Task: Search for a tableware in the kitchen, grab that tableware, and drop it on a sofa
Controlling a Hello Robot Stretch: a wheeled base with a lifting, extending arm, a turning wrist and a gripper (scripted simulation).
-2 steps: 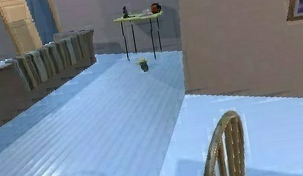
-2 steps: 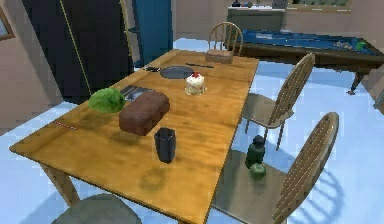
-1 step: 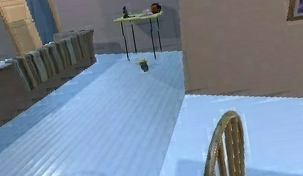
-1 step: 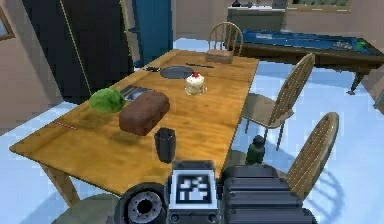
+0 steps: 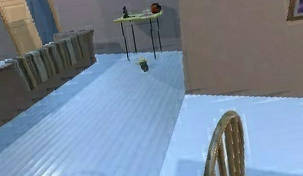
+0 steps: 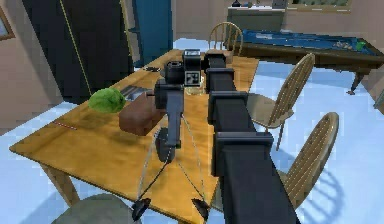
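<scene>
We see the arm (image 6: 235, 130) stretched over a wooden tabletop (image 6: 80, 150). The tool (image 6: 170, 205) hangs at its far end, and its thin fingers (image 6: 141, 208) slant down toward the tabletop's near edge. The tool is spread open. Only bare tabletop and floor show at and behind its far end, so it holds nothing.

A brown block (image 6: 138, 117) lies on the tabletop just left of the tool's dark body. A green leafy lump (image 6: 105, 99) lies farther left, near the block. We cannot tell which of these, if either, is the tableware. A wooden chair (image 6: 290, 95) stands at the tabletop's far side, right of the arm, and a pool table (image 6: 300, 45) stands beyond it.

In the forward view, the sofa (image 5: 25, 70) with a striped blanket over its back sits at the left across a pale blue floor (image 5: 95, 125). A small thing (image 5: 143, 65), too small to name, lies on that floor to the right of the sofa.
</scene>
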